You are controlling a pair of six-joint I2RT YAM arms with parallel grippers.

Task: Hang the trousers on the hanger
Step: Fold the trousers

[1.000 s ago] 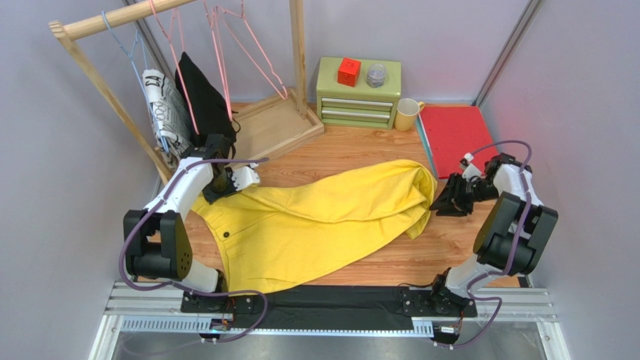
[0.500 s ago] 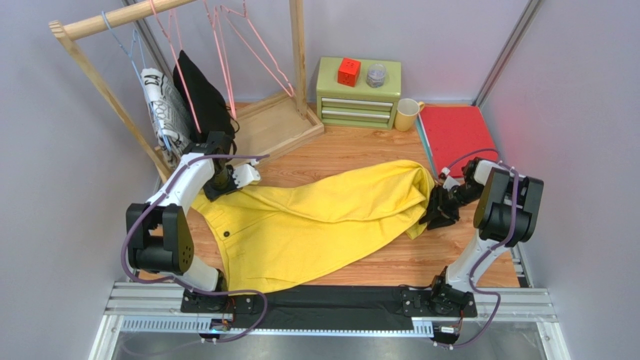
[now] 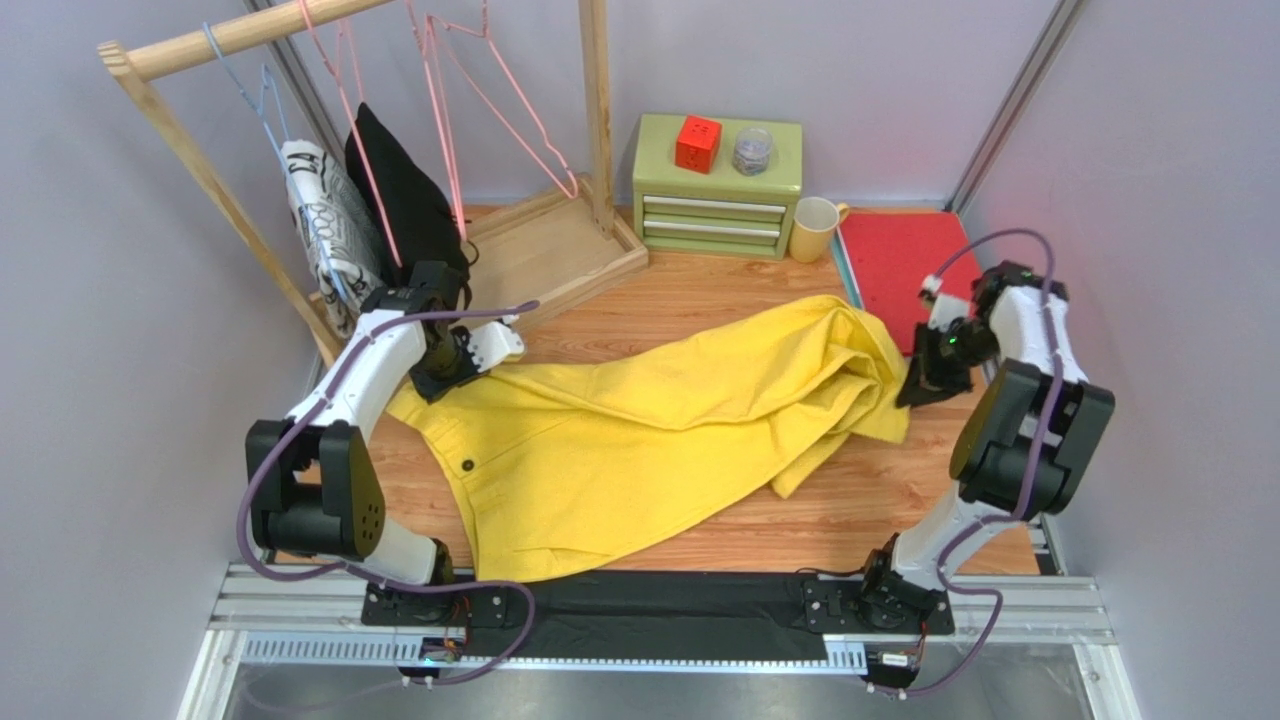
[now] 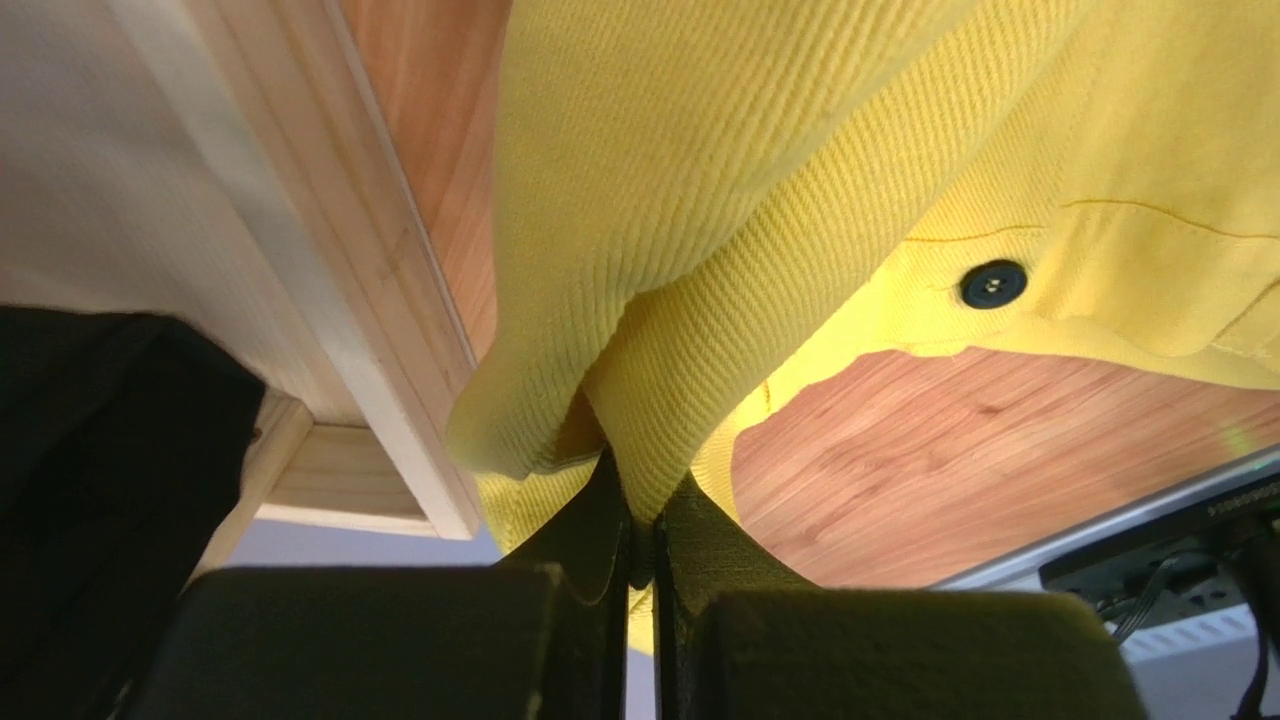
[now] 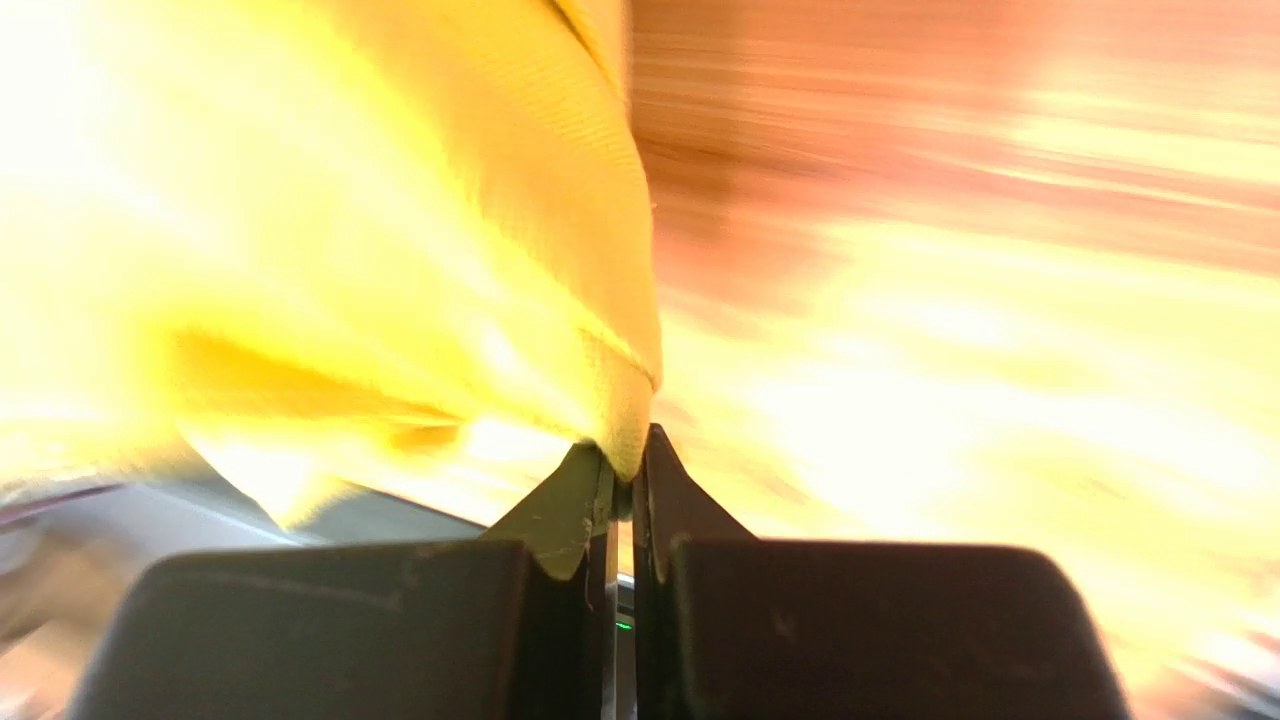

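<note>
Rightward the right hand (image 3: pixel 920 383) has swung since half a second ago, out toward 3 o'clock, and the leg ends of the trousers (image 3: pixel 646 435) have come with it and now bunch in folds beside it. At 8 o'clock the waist end reaches the near edge of the bench (image 3: pixel 902 503). From there the trousers lie spread across the wood toward 2 o'clock. The wrist view shows the right hand closed tight on a yellow hem. At 10 o'clock the left hand (image 3: pixel 446 368) is clamped on a fold of the waist, just beside the foot of the rack (image 3: pixel 226 38). A folder (image 3: pixel 902 263) lies at 2 o'clock. The hanger (image 3: pixel 549 146) hangs bare on the rack at 11 o'clock, well apart from the trousers.
</note>
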